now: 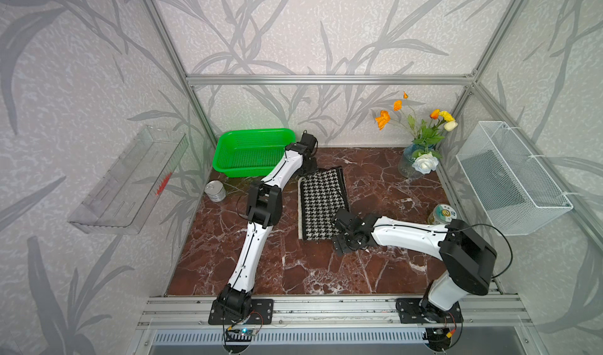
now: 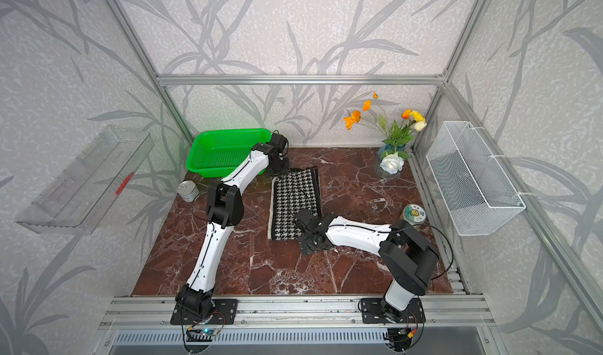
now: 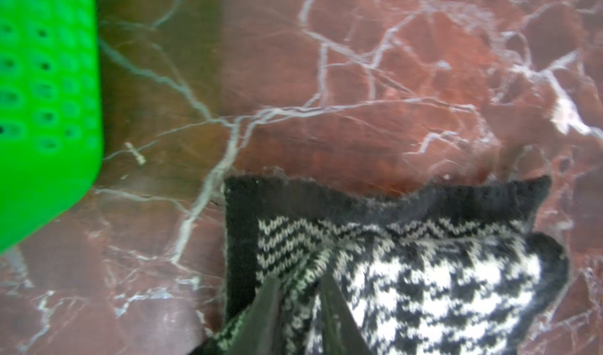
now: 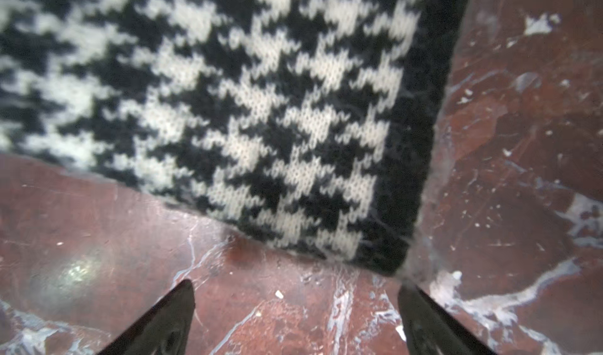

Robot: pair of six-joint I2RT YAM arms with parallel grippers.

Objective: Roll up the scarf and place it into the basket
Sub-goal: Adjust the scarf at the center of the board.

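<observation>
Bimanual cell seen from above and from both wrists. The scarf [image 1: 321, 203] lies flat on the red marble worktop [image 1: 293, 271], houndstooth side up, as a long folded strip running from the far side toward the robot; it is not rolled and lies outside the basket [image 1: 254, 131]. Both top views show the same layout, with the scarf [image 2: 295, 200] just beside the near right corner of the basket [image 2: 228, 131], which stands in the far left corner. A cream edging runs along the strip's left side.

Left wrist view: the left hand [image 3: 300, 291] sits at the far end of the scarf [image 3: 408, 271]. Its fingers [image 3: 332, 304] stand narrowly apart with a raised ridge of cloth between them. Whether they press the cloth cannot be told. A herringbone layer with a black border shows under the houndstooth layer here. The perforated wall of the basket [image 3: 45, 108] is near but apart from the cloth.

Right wrist view: the right hand [image 4: 293, 301] is spread wide and holds nothing. It is low over bare marble, just short of the near right corner of the scarf [image 4: 261, 108].

Other items: a vase of flowers [image 1: 414, 160] in the far right corner, a silver can [image 1: 215, 190] standing upright near the left edge, and a printed tin [image 1: 442, 214] near the right edge.
</observation>
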